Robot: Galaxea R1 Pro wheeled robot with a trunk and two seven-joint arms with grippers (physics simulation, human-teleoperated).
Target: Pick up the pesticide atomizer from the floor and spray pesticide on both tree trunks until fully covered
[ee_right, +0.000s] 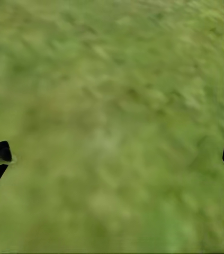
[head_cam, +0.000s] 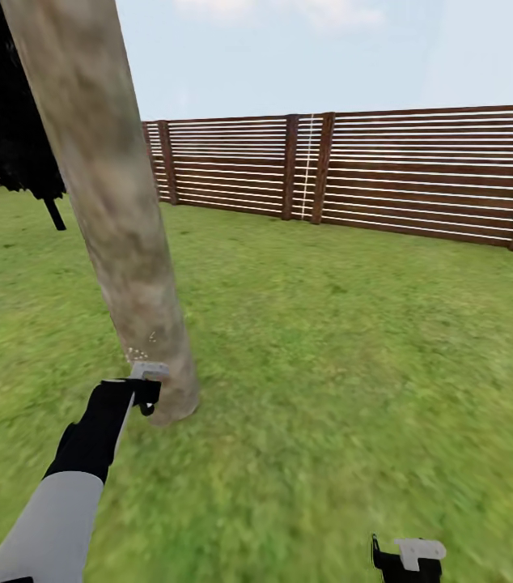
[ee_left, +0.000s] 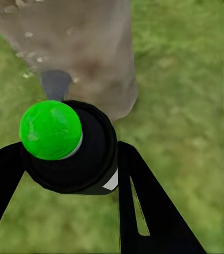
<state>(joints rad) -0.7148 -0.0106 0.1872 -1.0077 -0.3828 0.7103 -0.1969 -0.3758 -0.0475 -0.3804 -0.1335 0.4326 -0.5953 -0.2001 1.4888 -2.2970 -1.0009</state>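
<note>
A thick mottled grey-tan tree trunk (head_cam: pixel 119 227) rises from the lawn at the left, leaning slightly. My left gripper (head_cam: pixel 145 397) is held low against its base, shut on the pesticide atomizer (head_cam: pixel 148 380). In the left wrist view the atomizer (ee_left: pixel 72 153) is a black body with a bright green round cap, clamped in the left gripper (ee_left: pixel 69 174), its grey nozzle pointing at the trunk (ee_left: pixel 80 47) close ahead. A few pale specks dot the bark just above the nozzle. My right gripper (head_cam: pixel 406 559) hangs low at the right, open over bare grass (ee_right: pixel 112 159).
A brown slatted fence (head_cam: pixel 370 170) runs across the back of the lawn. A near-black conifer (head_cam: pixel 14 121) stands behind the trunk at the far left. Open grass stretches to the right of the trunk.
</note>
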